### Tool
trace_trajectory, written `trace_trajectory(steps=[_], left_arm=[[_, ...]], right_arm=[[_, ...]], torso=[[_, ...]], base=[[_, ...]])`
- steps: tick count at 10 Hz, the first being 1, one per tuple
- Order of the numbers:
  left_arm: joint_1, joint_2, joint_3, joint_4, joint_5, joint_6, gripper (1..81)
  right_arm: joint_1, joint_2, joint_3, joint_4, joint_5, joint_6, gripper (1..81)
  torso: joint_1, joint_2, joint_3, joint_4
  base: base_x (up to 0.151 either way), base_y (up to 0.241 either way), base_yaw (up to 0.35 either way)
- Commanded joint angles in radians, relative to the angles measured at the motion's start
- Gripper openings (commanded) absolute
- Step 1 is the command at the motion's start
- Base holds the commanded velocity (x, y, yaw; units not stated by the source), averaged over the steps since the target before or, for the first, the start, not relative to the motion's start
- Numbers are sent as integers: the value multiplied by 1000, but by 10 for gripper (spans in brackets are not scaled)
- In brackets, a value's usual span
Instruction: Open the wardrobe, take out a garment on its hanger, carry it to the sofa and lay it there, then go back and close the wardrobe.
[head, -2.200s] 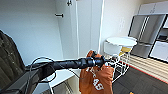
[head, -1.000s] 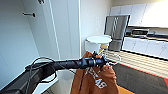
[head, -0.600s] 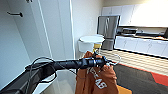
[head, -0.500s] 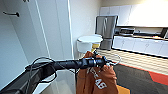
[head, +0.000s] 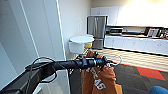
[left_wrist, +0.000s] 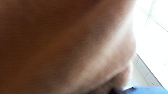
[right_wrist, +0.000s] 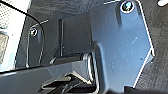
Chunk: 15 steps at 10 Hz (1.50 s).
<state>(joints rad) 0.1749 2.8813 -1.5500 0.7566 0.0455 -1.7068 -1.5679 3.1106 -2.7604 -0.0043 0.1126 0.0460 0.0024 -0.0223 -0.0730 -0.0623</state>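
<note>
The orange garment (head: 98, 77) is held up on its white hanger (head: 117, 60) by the left gripper (head: 108, 63), closed on the hanger, right of the white wardrobe (head: 37, 37)

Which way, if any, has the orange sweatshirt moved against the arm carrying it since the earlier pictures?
No. The orange sweatshirt still hangs below the left gripper; the fridge slid across because the camera turned.

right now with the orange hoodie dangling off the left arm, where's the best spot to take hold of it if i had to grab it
Judging by the head view, grip the hanger at its white hook, which curves out clear of the cloth past the left gripper. Come from the open kitchen side, since the arm and the white wall panel block the other. The garment hangs limp below and would sag if pinched.
</note>
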Motion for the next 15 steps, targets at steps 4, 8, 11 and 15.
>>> trace_trajectory(steps=[4, 8, 11, 15], left_arm=[[-229, 10, 33, 52, -53, 35, 10], [-229, 10, 37, 52, -53, 35, 10], [-229, 7, 44, 59, -53, 35, 10], [-229, -2, 56, 66, -52, 35, 10]], right_arm=[[42, 10, 12, -2, -51, -5, 811], [41, 9, 12, -2, -51, -5, 811], [42, 10, 12, -2, -51, -5, 811], [42, 10, 12, 0, -51, -5, 811]], torso=[[0, 0, 0, 0], [0, 0, 0, 0], [0, 0, 0, 0], [0, 0, 0, 0]], base=[[0, 0, -246], [0, 0, -246], [0, 0, -247], [0, 0, -248]])
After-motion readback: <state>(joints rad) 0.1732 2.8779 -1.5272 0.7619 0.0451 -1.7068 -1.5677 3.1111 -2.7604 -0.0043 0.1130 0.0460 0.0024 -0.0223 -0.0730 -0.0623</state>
